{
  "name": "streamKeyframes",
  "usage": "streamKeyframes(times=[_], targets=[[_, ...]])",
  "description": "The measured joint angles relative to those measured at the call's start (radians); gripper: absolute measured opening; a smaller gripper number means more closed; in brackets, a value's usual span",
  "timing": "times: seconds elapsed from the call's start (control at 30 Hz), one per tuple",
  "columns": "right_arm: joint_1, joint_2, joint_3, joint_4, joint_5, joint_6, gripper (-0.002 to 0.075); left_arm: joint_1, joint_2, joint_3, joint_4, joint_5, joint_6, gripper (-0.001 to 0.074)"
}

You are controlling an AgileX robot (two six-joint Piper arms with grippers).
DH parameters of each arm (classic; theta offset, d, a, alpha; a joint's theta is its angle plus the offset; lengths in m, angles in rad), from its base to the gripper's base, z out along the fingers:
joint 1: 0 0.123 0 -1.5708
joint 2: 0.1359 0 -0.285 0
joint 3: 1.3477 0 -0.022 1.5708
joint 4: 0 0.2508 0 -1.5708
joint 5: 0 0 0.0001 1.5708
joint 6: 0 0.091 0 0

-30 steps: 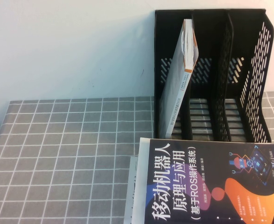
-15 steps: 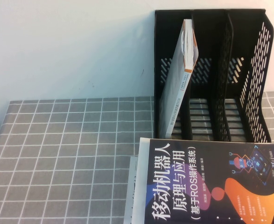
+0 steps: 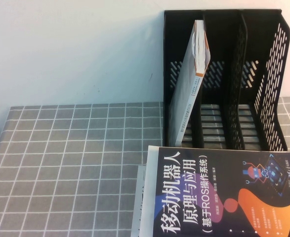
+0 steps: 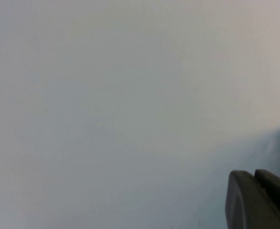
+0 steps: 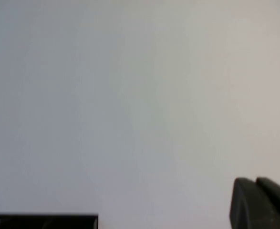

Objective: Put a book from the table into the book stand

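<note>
The navy book (image 3: 219,197) with big white Chinese characters and an orange-purple swirl lies flat on the grid-cloth table (image 3: 61,158), just in front of the black book stand (image 3: 273,74). The stand's middle and right slots hold nothing. Neither gripper shows in the high view. My left gripper (image 4: 254,174) shows only as two dark fingertips pressed together, facing a blank white wall. My right gripper (image 5: 255,180) looks the same, shut and empty, with a black edge, probably the stand's top (image 5: 44,220), low in its view.
A pale grey-white book with orange stripes (image 3: 189,89) stands leaning in the stand's left slot. Another pale book's edge (image 3: 141,197) sticks out from under the navy book on its left. A white wall rises behind the table.
</note>
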Motion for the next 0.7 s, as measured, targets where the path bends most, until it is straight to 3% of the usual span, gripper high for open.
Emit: streamKeyframes(times=[0.13, 0.33, 0.5, 0.7], targets=[[0.0, 0.016, -0.212, 0.002, 0.446, 0.014, -0.0003, 0.0, 0.052, -0.218, -0.04, 0.286, -0.036, -0.0004], [0.0, 0.18, -0.43, 0.025, 0.847, 0.014, -0.0003, 0.0, 0.332, -0.467, -0.185, 0.695, -0.064, -0.0004], [0.0, 0.371, -0.526, 0.131, 1.037, -0.042, -0.0003, 0.0, 0.539, -0.508, -0.382, 0.726, 0.031, -0.0004], [0.0, 0.647, -0.537, 0.287, 1.215, -0.244, -0.0003, 0.0, 0.794, -0.507, -0.741, 0.789, 0.311, -0.0004]])
